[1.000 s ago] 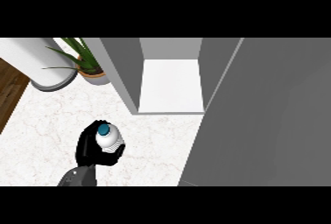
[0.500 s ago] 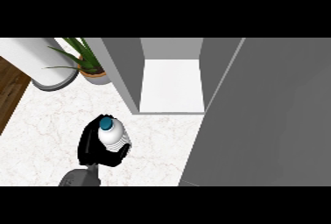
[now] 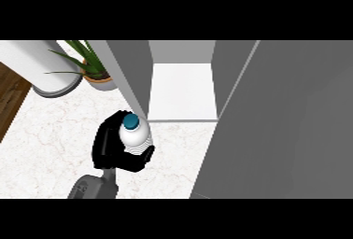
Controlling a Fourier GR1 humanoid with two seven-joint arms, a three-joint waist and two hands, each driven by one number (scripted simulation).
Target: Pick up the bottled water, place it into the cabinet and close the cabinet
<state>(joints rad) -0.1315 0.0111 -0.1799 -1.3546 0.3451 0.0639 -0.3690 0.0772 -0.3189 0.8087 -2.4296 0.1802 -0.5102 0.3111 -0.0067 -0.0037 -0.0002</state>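
Still outside cabinet (image 3: 180, 91): bottled water (image 3: 135, 135).

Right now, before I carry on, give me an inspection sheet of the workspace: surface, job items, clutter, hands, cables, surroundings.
Surface: white marbled counter, bare around the hand.
Job's things: bottled water, teal cap up, held just in front of the cabinet's left wall; cabinet open, white shelf floor with nothing on it; its grey door stands open at the right.
Clutter: potted plant and a white cylinder at the far left.
Hands: left hand curled round the bottle; right hand not in view.
Cables: nothing seen.
Surroundings: dark wood floor beyond the counter's left edge.
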